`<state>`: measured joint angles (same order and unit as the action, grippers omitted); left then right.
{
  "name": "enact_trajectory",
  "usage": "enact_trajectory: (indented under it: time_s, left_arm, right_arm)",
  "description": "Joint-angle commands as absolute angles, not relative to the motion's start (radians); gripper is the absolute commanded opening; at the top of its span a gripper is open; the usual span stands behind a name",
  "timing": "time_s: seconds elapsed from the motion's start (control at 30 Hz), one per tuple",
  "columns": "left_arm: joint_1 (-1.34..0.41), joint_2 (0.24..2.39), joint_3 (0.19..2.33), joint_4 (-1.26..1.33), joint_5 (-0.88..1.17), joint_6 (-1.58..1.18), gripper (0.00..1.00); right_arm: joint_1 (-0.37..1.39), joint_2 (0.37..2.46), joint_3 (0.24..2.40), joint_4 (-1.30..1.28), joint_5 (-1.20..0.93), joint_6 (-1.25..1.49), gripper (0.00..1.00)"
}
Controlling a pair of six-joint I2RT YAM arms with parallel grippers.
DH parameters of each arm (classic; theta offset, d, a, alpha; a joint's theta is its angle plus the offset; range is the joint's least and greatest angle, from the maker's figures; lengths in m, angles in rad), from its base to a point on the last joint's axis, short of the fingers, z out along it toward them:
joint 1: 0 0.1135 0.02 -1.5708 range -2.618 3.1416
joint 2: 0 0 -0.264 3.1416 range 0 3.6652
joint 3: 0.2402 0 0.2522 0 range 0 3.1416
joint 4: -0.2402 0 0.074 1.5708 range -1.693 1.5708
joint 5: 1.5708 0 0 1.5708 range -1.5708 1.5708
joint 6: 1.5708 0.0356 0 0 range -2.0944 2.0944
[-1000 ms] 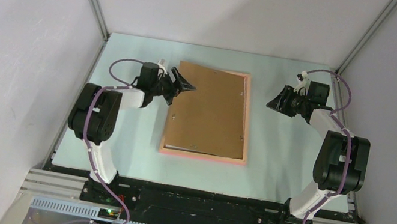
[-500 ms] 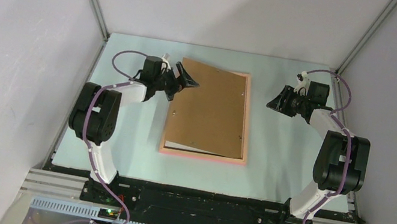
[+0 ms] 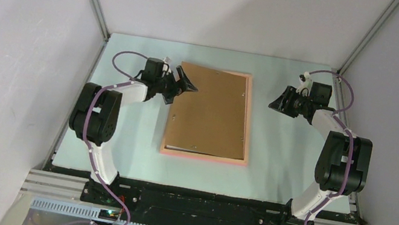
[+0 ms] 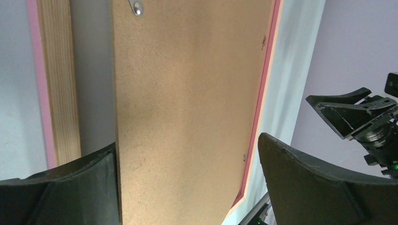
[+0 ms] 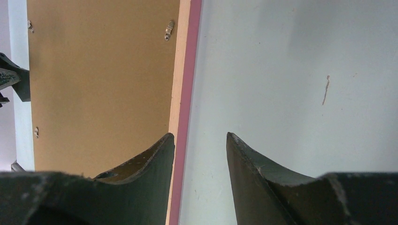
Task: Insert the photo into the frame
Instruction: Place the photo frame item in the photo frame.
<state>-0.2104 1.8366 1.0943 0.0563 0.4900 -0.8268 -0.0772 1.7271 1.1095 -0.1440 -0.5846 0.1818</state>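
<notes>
The salmon-pink frame [image 3: 202, 157] lies flat in the middle of the table, back side up. A plain brown backing board [image 3: 212, 111] rests in it, slightly askew. The photo is hidden. My left gripper [image 3: 188, 80] has one finger under the board's left edge near the far-left corner, jaws spread wide and propping it up. In the left wrist view the board [image 4: 187, 70] fills the span between the fingers of the left gripper [image 4: 187, 140], with the frame's pink rim [image 4: 260, 93] to the right. My right gripper [image 3: 275, 99] hangs just right of the frame, fingers apart and empty. In the right wrist view that gripper [image 5: 200, 134] straddles the frame's rim [image 5: 190, 70].
The pale green table [image 3: 280, 163] is enclosed by grey walls on the left, right and far sides, with metal struts in the far corners. Small metal turn clips [image 5: 169, 30] sit along the frame's inner edge. Both arm bases stand at the near edge.
My left gripper has opened fully and turned slightly. The board's far-left corner rose briefly and has sunk a little, but is still propped up. The right arm has not moved.
</notes>
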Motion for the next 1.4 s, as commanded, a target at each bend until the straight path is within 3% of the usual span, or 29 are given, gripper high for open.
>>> enact_trajectory:
  time_s: [0.0, 1.37]
  left_arm:
    - [-0.222, 1.818, 1.128, 0.051, 0.465, -0.788, 1.0]
    - [-0.282, 1.893, 1.302, -0.169, 0.387, -0.632, 1.0]
  right_arm:
    - [-0.084, 1.737, 1.108, -0.126, -0.597, 0.168, 0.49]
    - [-0.092, 1.756, 1.108, -0.126, -0.6, 0.173, 0.49]
